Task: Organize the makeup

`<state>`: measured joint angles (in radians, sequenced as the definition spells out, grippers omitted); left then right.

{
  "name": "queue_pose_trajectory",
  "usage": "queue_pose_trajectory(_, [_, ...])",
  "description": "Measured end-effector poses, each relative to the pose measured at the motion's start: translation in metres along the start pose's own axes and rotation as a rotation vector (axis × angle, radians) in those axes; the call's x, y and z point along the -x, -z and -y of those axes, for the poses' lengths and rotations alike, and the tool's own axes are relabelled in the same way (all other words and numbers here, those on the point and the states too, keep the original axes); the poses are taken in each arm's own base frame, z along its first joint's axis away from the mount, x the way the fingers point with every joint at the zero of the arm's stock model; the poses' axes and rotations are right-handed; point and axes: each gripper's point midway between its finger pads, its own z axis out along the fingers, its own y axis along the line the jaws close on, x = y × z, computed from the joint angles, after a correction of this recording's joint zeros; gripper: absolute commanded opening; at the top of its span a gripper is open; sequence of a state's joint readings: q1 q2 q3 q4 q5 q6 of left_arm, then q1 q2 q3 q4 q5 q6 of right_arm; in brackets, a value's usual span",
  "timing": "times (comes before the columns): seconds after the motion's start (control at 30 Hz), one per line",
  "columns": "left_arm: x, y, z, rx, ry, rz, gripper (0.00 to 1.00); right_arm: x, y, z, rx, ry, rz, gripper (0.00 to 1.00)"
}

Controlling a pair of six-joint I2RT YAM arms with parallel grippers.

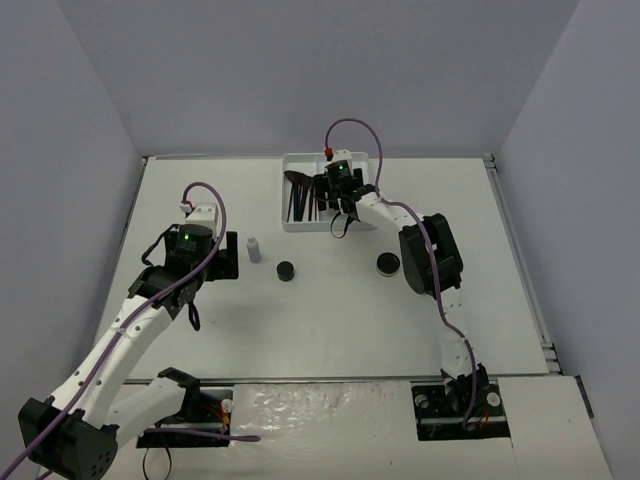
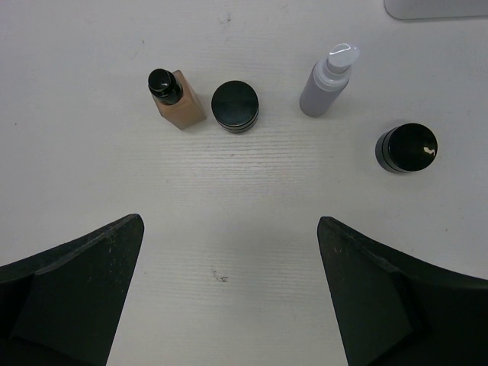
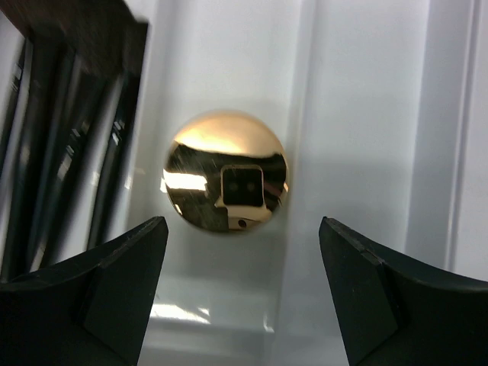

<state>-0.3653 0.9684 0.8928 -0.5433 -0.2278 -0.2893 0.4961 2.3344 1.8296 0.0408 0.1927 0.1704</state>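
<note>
Plainly, a shiny gold jar sits in the tray.

My left gripper hangs over the table, jaws wide apart. Ahead, left to right: tan bottle just beside black compact, pale bottle, black jar.

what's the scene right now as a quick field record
left gripper: open, holding nothing
right gripper: open above the gold jar
tray: brushes in one compartment, gold jar in the next
loose on table: tan bottle, black compact, pale bottle, black jar, round black item
</note>
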Motion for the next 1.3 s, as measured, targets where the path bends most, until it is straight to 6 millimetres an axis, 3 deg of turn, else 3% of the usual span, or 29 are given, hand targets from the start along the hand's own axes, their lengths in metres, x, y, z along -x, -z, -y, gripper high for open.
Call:
queue_pose_trajectory(0.17, [0.0, 0.0, 0.0, -0.003, 0.0, 0.001, 0.97, -0.019, 0.044, 0.022, -0.047, -0.022, -0.04, 0.85])
queue_pose_trajectory(0.27, [0.0, 0.0, 0.001, -0.004, 0.0, 0.0, 0.97, -0.019, 0.087, 0.038, -0.071, -0.05, -0.031, 0.89])
queue_pose_trajectory(0.4, [0.0, 0.0, 0.001, -0.007, -0.001, 0.0, 0.97, -0.002, 0.135, 0.052, -0.085, -0.122, 0.049, 0.93])
queue_pose_trajectory(0.5, [0.0, 0.0, 0.001, -0.007, -0.001, 0.0, 0.97, -0.023, 0.157, 0.065, -0.115, -0.174, 0.036, 0.96])
queue_pose_trajectory(0.57, [0.0, 0.0, 0.001, -0.009, -0.001, -0.001, 0.97, -0.05, 0.16, 0.072, -0.141, -0.197, -0.003, 0.97])
queue_pose_trajectory(0.7, [-0.001, 0.0, 0.002, -0.014, -0.001, -0.003, 0.97, -0.126, 0.159, 0.087, -0.21, -0.212, -0.161, 0.97])
queue_pose_trajectory(0.8, [-0.001, 0.0, 0.003, -0.018, -0.002, -0.007, 0.97, -0.155, 0.159, 0.093, -0.242, -0.227, -0.225, 0.96])
queue_pose_trajectory(1.17, [-0.004, -0.003, 0.005, -0.026, -0.006, -0.021, 0.97, -0.162, 0.153, 0.098, -0.258, -0.292, -0.215, 0.82])
queue_pose_trajectory(1.3, [-0.004, -0.004, 0.006, -0.029, -0.007, -0.025, 0.97, -0.163, 0.151, 0.097, -0.254, -0.292, -0.213, 0.63])
